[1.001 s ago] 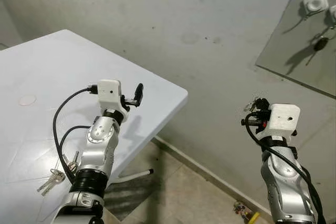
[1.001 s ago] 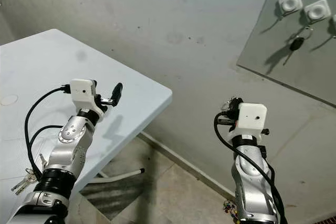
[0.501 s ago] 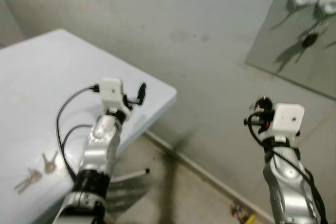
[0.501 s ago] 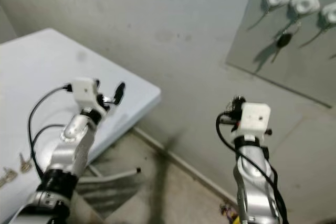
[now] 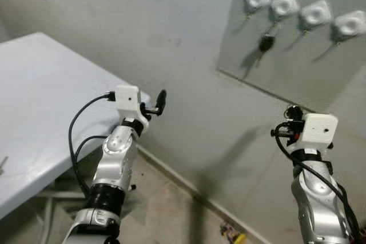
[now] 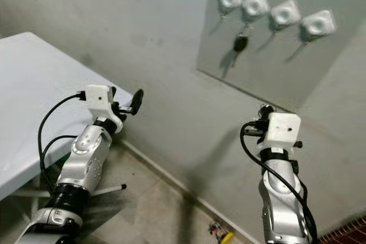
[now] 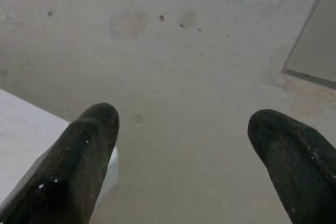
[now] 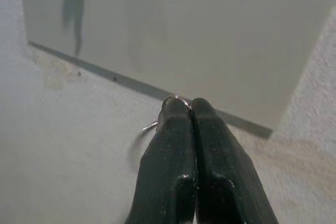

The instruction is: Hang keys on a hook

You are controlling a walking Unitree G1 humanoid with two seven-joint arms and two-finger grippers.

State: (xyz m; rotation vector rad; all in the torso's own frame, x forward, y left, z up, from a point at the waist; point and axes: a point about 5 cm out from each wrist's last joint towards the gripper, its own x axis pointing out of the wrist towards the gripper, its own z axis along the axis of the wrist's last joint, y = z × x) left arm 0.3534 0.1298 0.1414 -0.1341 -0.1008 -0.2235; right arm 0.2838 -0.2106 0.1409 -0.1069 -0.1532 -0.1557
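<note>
Several white hooks (image 5: 284, 5) sit in a row on a grey panel (image 5: 297, 67) high on the wall. A black key (image 5: 266, 43) hangs under the second hook from the left. My right gripper (image 5: 293, 112) is raised below the panel's lower edge, well short of the hooks. In the right wrist view its fingers (image 8: 210, 145) are pressed together on the keys, with a thin metal key ring (image 8: 176, 97) at their tips. My left gripper (image 5: 160, 99) stands open in the air past the table's corner, facing the bare wall with nothing between its fingers (image 7: 92, 145).
The white table (image 5: 34, 84) fills the left side, with a loose key (image 5: 2, 164) at the picture's edge. Its metal legs stand on the tiled floor beneath. A small yellow object (image 5: 234, 236) lies on the floor by the wall.
The camera has swung right: the hook panel has slid toward the middle, and the table with its loose keys has slid off left. Both arms have moved along with the camera.
</note>
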